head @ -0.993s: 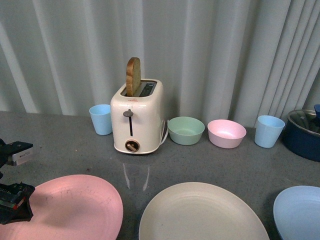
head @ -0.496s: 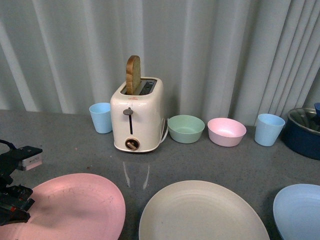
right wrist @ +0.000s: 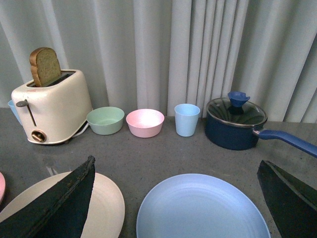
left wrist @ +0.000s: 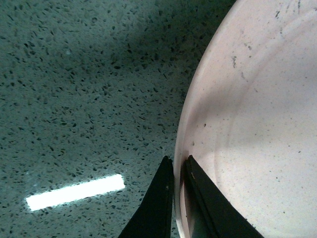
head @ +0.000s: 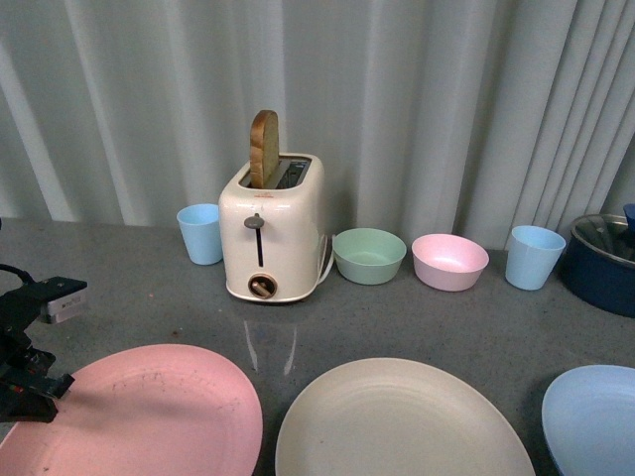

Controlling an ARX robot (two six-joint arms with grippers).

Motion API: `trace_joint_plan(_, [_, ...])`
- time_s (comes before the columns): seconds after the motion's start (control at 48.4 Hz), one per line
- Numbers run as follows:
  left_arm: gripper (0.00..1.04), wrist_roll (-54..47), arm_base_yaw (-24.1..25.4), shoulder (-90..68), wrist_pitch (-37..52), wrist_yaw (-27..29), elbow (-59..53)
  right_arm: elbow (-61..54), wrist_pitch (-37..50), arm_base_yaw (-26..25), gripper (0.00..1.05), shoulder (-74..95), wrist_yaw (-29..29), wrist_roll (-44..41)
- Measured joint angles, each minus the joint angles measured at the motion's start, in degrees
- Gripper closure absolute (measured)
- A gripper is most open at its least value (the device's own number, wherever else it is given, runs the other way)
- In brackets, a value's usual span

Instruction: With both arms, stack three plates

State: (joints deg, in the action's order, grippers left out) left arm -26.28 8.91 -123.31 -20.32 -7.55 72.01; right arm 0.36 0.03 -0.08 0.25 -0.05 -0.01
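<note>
Three plates lie along the near edge of the grey table. The pink plate point(head: 149, 416) is at the left, the cream-beige plate point(head: 397, 421) in the middle, the light blue plate point(head: 595, 416) at the right. My left gripper point(head: 30, 382) is shut on the left rim of the pink plate point(left wrist: 257, 124), one finger under it and one inside. In the right wrist view my right gripper point(right wrist: 181, 198) stands open, wide, with the light blue plate point(right wrist: 203, 208) lying between its fingers and the cream-beige plate point(right wrist: 106, 198) beside one of them. The right arm is out of the front view.
A cream toaster point(head: 273, 228) holding a bread slice stands at the back. Around it are a blue cup point(head: 201, 234), a green bowl point(head: 369, 257), a pink bowl point(head: 449, 263), another blue cup point(head: 534, 258) and a dark blue lidded pot point(right wrist: 235, 121). A curtain hangs behind.
The pink plate has slid to the right, toward the cream-beige plate. My left gripper moved with it and sits a little higher in the front view.
</note>
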Motion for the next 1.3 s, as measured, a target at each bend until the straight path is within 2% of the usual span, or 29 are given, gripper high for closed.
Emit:
trace_joint_plan(0.434, [1.01,-0.57,5.73,3.89,-11.87,-1.46,11.21,0.0,0.0,0.0,0.07,0.0,0.0,0.0])
trace_joint_plan(0.703, [1.01,6.16,4.57,6.27,-18.84,-7.43,16.68,0.0,0.0,0.0,0.07,0.0,0.0,0.0])
trace_joint_plan(0.972, [1.01,15.52,-2.4,11.06,-18.05,-13.25,12.44,0.0,0.0,0.0,0.07,0.0,-0.02,0.0])
trace_joint_plan(1.2, [1.01,22.45,-14.49,13.11,-11.23,-14.6,2.62,0.0,0.0,0.0,0.07,0.0,-0.02,0.0])
trace_joint_plan(1.303, [1.01,24.68,-17.66,13.03,-9.49,-14.38,1.99,0.0,0.0,0.0,0.07,0.0,-0.02,0.0])
